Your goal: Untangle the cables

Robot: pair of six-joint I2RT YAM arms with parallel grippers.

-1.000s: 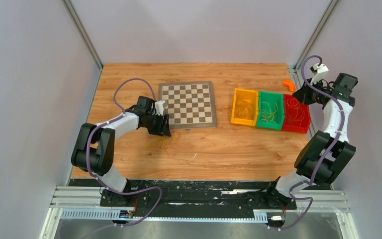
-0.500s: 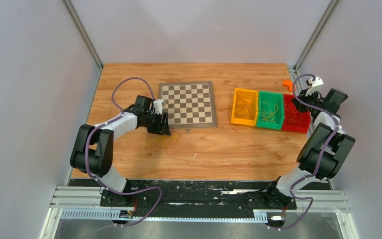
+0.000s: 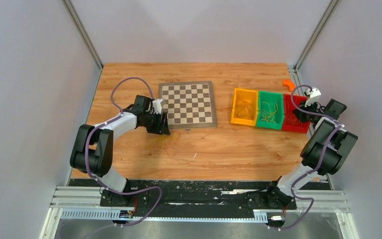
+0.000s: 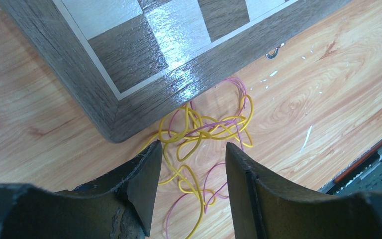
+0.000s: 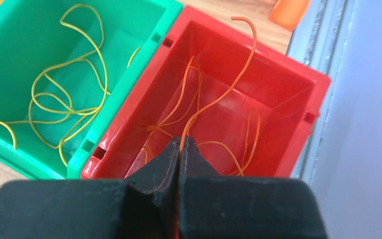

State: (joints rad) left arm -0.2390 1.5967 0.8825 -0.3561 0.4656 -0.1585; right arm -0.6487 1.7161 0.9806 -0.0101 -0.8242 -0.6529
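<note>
Right fingers point(image 5: 180, 145) lowered over red bin point(image 5: 288, 94), pinching orange cable point(image 5: 238, 74), left fingers point(image 4: 193, 149) wide above yellow-pink tangle point(image 4: 204, 124)

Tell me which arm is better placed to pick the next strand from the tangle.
Left. The left gripper hangs open directly over the tangle by the chessboard corner, while the right gripper is shut on an orange strand above the red bin.
</note>
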